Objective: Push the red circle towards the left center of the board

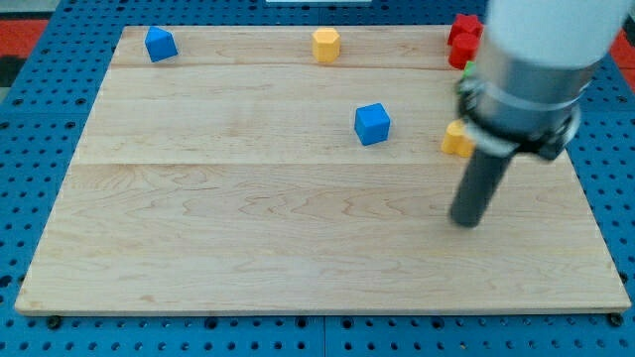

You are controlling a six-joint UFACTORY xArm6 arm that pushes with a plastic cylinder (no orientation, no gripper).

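My tip (466, 220) down on the wooden board (248, 248), right of centre and a little below the middle — a plain dark rod (479, 186), nothing to spread or press together, nothing pinched. No block touching the tip; bare wood all around its end. Above it, the arm's broad pale housing (544, 45) with a dark collar (518, 124), blurred, covering much of the view's top right.

Nearest to the tip: a yellow block (455, 140), up and slightly to the view's left, partly hidden behind the collar, shape not clear. Apart from the tip, not touching.

Red pieces (462, 40) at the view's top right, close to the board's far edge and tucked against the arm housing — 1 red shape or 2 stacked in view, hard to tell, and no clear circle outline to be made out. Well apart from the tip, and on the opposite side of the board from the left centre. A sliver of green (468, 71) just below the red, mostly hidden by the arm.

Blue cube (372, 124) near the board's middle, up and to the left of the tip. Yellow hexagon-like block (325, 45) at top centre. Second blue block (160, 45) at the top left corner. Blue pegboard (40, 119) around the board on every side.
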